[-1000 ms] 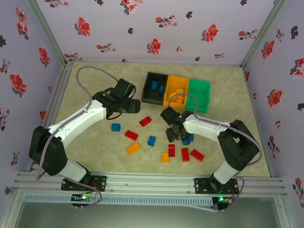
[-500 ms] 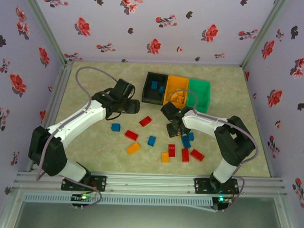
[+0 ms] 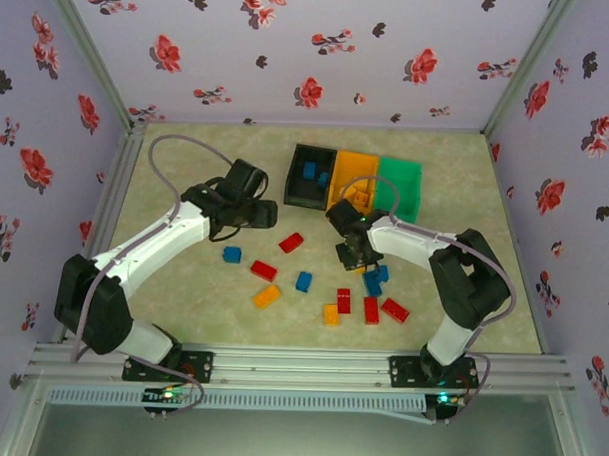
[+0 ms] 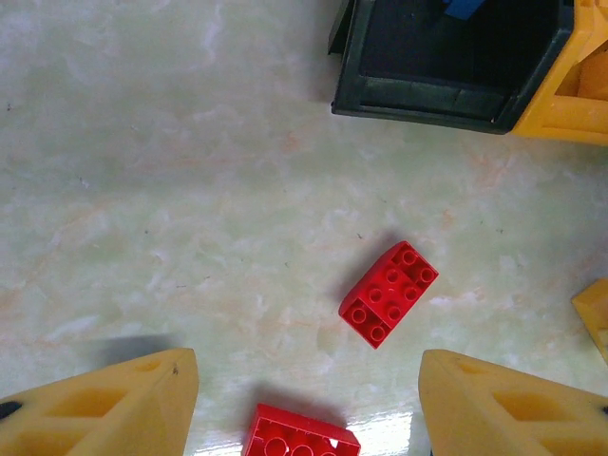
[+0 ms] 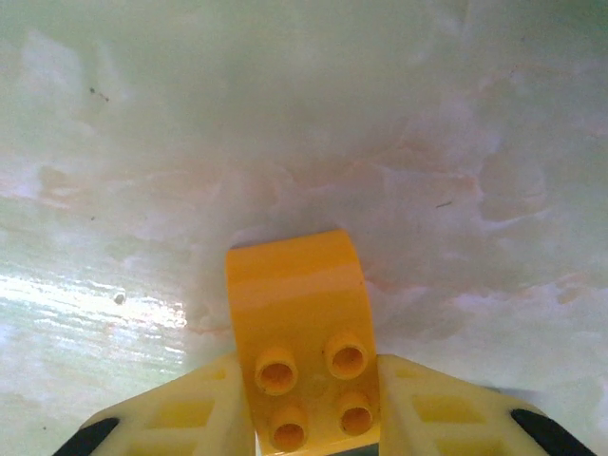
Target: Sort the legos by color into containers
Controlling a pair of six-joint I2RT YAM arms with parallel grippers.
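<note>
Right gripper (image 5: 309, 382): I clench a small orange-yellow plastic brick (image 5: 296, 294), probably bound for the orange plastic bin (image 3: 357, 158). Left gripper (image 4: 304, 370): my jaws are spread wide, with a red plastic brick (image 4: 389, 294) just ahead.

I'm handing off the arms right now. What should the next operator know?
Left gripper: open, empty, over two red legos near the black bin.
Right gripper: shut on an orange-yellow lego, in front of the orange bin.
Done: blue legos lie in the black bin and orange-yellow pieces in the orange bin. No bricks are visible in the green bin.
Left: drop the held lego in the orange bin, then clear the table: five loose reds, about four loose blues, two loose orange-yellows.
</note>
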